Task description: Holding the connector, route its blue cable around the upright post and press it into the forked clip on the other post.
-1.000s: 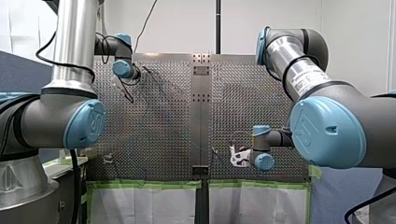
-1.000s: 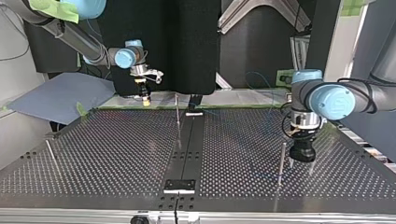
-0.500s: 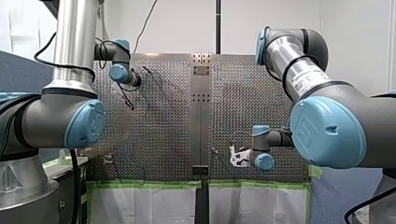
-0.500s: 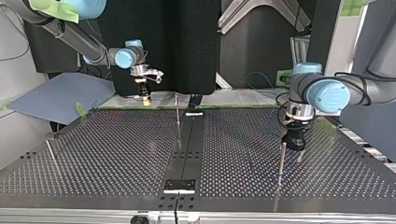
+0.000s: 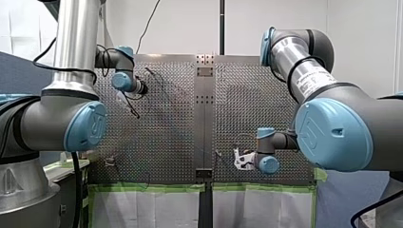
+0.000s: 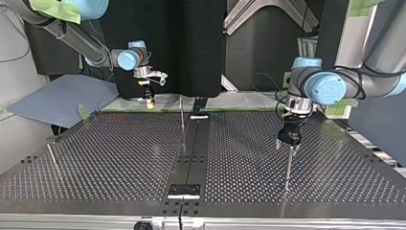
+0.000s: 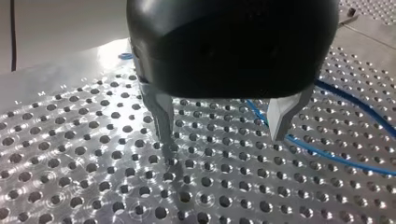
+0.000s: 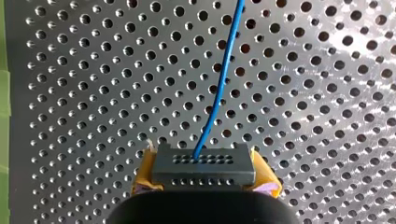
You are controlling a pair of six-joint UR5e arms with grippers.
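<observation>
My right gripper (image 8: 205, 189) is shut with its yellow pads on a dark grey connector (image 8: 204, 164). The blue cable (image 8: 219, 88) runs from the connector ahead over the perforated plate. In the top view this right gripper (image 6: 149, 98) hangs at the far edge of the table, left of centre. My left gripper (image 7: 223, 126) is black with metal fingers and stands open just above the plate, with nothing between them. Loops of blue cable (image 7: 343, 156) lie beside it. In the top view my left gripper (image 6: 287, 143) hovers right at the top of a thin upright post (image 6: 288, 167).
A second thin post (image 6: 182, 117) stands near the table's dark centre strip (image 6: 191, 158). A leaning rod (image 6: 52, 158) stands at the top view's left. Green tape lines the table's edge (image 5: 152, 187) on the arms' side.
My left gripper has moved to the top view's left and away from that camera, ending over the post's top. My right gripper has kept still with the connector.
</observation>
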